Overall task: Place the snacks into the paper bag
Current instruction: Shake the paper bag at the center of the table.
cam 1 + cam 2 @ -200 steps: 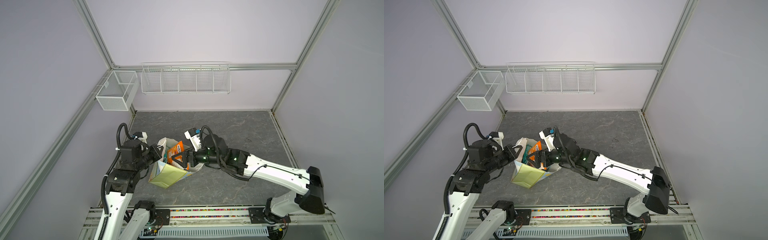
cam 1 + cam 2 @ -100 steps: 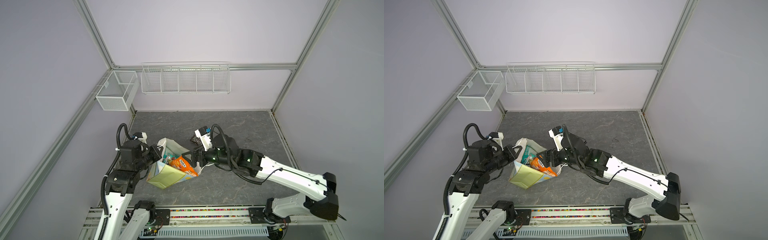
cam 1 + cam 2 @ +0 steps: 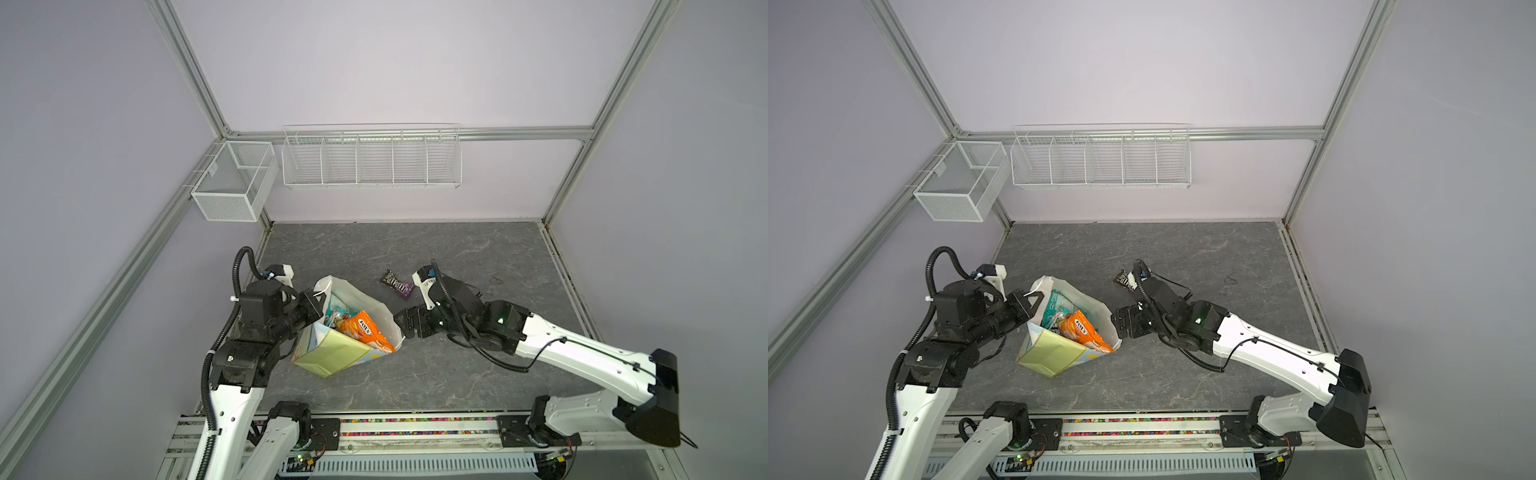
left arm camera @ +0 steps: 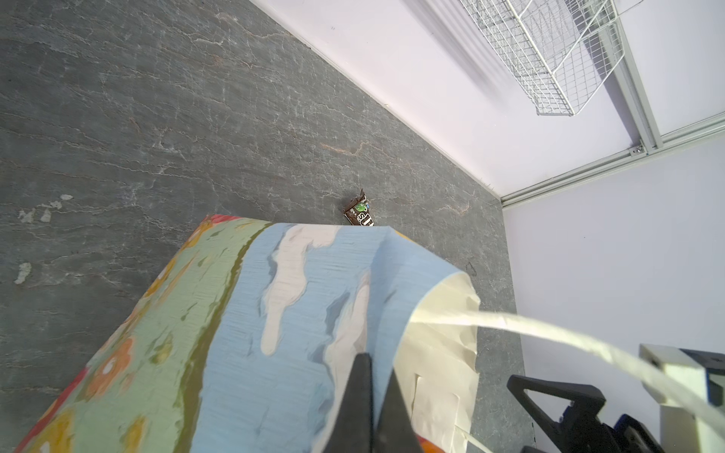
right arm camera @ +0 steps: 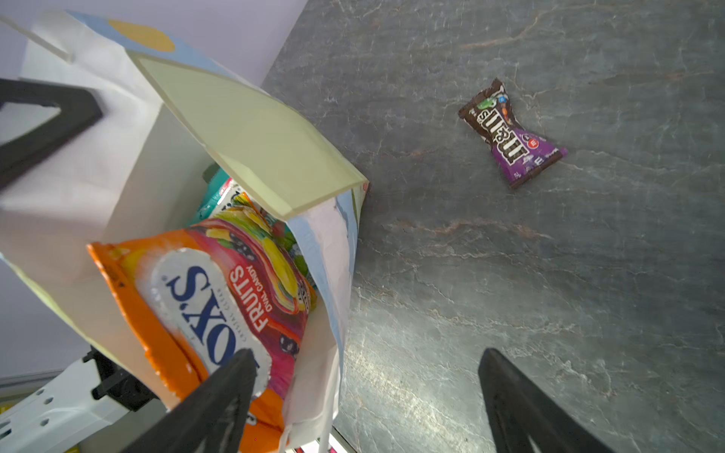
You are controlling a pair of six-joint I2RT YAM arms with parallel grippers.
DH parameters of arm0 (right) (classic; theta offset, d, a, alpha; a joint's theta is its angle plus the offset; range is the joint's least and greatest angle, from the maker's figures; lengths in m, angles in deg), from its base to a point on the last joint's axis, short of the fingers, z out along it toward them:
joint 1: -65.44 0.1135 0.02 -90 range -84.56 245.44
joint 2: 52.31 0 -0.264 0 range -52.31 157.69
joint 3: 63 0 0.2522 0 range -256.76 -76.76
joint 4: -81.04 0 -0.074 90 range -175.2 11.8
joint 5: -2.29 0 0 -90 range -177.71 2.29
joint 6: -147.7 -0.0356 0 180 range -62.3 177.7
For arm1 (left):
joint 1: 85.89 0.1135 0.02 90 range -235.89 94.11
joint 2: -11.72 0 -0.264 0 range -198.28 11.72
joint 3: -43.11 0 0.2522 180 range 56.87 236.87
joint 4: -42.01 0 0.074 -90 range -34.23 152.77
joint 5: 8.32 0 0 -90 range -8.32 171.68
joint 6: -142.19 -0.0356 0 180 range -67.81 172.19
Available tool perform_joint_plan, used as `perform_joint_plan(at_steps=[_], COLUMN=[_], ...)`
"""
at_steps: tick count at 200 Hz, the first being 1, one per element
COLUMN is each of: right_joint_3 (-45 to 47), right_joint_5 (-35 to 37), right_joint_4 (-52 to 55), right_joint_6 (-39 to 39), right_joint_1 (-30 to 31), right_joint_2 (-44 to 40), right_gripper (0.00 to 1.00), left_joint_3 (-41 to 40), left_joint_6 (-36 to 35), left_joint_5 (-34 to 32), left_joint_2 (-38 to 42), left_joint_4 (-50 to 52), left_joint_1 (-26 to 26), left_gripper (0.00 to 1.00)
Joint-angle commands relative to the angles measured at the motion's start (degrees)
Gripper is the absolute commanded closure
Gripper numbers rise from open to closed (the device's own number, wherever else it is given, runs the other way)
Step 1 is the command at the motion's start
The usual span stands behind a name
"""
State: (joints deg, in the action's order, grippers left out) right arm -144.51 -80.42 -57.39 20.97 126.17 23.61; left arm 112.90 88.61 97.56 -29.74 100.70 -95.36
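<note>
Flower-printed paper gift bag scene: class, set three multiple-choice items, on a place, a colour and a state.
1. Relative to the flower-printed paper gift bag, where is the small brown-purple M&M's packet? A inside it; B outside, on the grey marbled table; C under it.
2. The glossy FOX'S pouch in the bag's mouth is: A orange; B black; C silver.
3. The right gripper is: A shut on a pouch; B open, empty; C shut, empty.
B, it lies on the table; A, orange edges show; B, jaws apart, nothing between.
</note>
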Motion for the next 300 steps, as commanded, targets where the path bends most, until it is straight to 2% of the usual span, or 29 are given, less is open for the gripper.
perform_joint_plan(at_steps=[1, 37, 56, 68, 79, 96, 114, 165, 182, 204, 236, 258, 272, 300], right_joint_3=[1.07, 2.09, 2.35, 2.44, 2.36, 1.48, -1.25, -14.90, -16.71, -14.54, -10.85, -12.36, -14.02, -16.88], right_joint_5=[-7.05, -13.57, -14.28, -14.40, -14.86, -15.38, -15.46, -18.90, -20.30, -23.01, -27.58, -27.12, -26.78, -27.12], right_joint_4=[-2.56, -6.96, -7.68, -7.86, -8.27, -8.02, -6.65, -3.26, -3.85, -5.99, -10.63, -10.15, -9.33, -8.00], right_joint_6=[-0.70, -1.83, -2.26, -2.50, -2.67, -2.51, -1.01, 4.94, 5.78, 4.00, 1.09, 1.56, 1.97, 2.77], right_joint_1=[-0.03, 0.01, 0.06, 0.06, 0.07, -0.02, -0.32, -4.13, -5.45, -7.47, -9.28, -9.60, -9.93, -10.56], right_joint_2=[2.46, 6.10, 7.63, 8.40, 8.81, 8.92, 8.22, 6.63, 7.50, 10.49, 13.54, 13.56, 13.57, 13.40], right_gripper=[0.15, 0.30, 0.35, 0.41, 0.50, 0.73, 0.93, 0.93, 0.93, 0.93, 0.93, 0.92, 0.87, 0.84], left_joint_3=[4.53, 4.00, 3.82, 3.74, 3.74, 3.48, 3.12, 5.56, 4.89, 1.27, -0.43, 0.77, 1.57, 2.33], left_joint_6=[1.11, 1.05, 1.03, 1.02, 1.04, 1.08, 1.03, 0.28, 0.60, 0.95, 0.75, -0.09, -0.54, -0.83], left_joint_5=[0.99, 1.33, 1.38, 1.63, 1.60, 1.77, 1.98, 2.31, 2.23, 2.52, 2.47, 0.98, 0.75, 0.65], left_joint_2=[1.42, 1.11, 1.05, 1.03, 1.10, 0.91, 0.54, -3.06, -3.74, -4.97, -6.21, -6.01, -6.35, -6.90], left_joint_4=[-8.09, -8.10, -8.10, -8.18, -8.19, -8.31, -8.79, -9.41, -10.60, -11.95, -12.32, -11.79, -11.55, -11.36], left_joint_1=[-0.02, 0.01, -0.01, -0.01, -0.01, -0.02, -0.02, -0.02, 0.05, 0.03, -0.02, -0.02, -0.01, 0.00], left_gripper=[1.00, 1.00, 1.00, 1.00, 1.00, 1.00, 1.00, 0.98, 0.86, 0.67, 0.52, 0.50, 0.50, 0.56])
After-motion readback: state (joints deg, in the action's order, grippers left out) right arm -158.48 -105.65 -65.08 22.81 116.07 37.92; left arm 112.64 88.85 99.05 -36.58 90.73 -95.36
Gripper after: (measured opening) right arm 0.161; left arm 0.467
